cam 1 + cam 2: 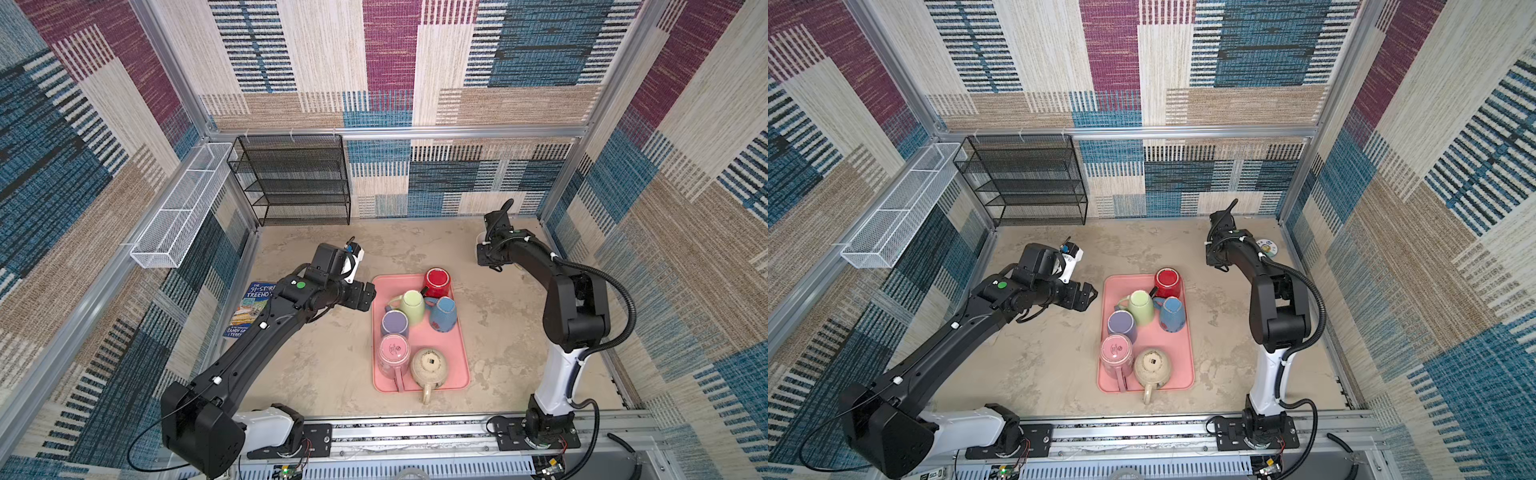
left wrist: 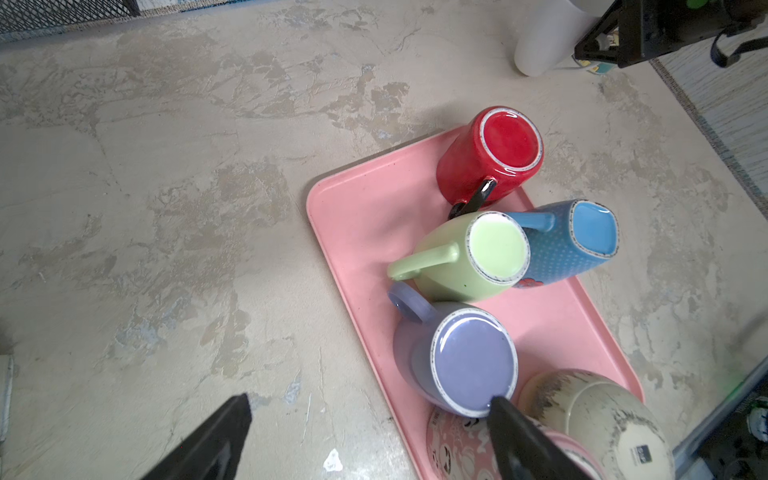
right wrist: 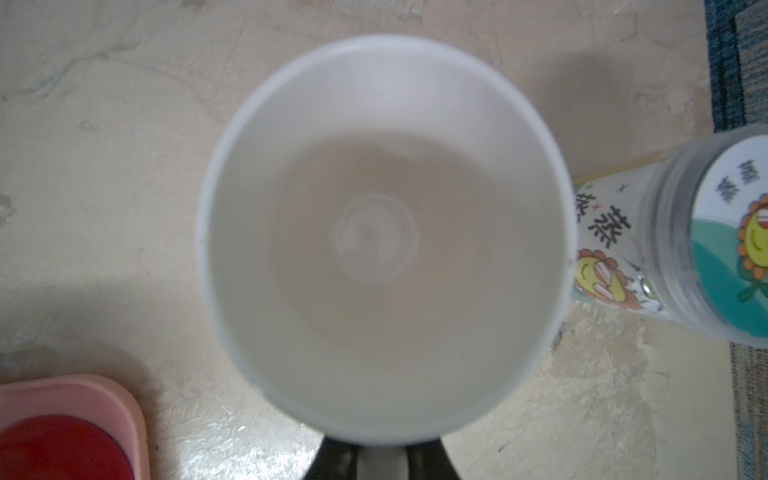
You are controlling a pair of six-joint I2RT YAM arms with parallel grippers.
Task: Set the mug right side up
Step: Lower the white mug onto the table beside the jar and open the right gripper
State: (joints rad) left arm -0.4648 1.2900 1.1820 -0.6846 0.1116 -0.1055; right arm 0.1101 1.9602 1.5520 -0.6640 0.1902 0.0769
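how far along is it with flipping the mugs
Done: the white mug sits mouth-up off the pink tray, right end effector shut on it. In hand: the left end effector is open, poised by the purple mug. Left: six base-up on that tray: purple mug, red mug, green mug, blue mug, pink mug, cream mug.

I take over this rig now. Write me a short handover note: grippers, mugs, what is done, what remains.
Left gripper: open, empty, above the pink tray's left edge near the purple mug.
Right gripper: shut on the white mug, apparently at its handle, at the back right of the table beside a printed container.
Done: the white mug is mouth up; whether it rests on the table is unclear.
Remaining: release it. The red mug, green mug, blue mug, purple mug, pink mug and cream mug are bottom up on the tray.
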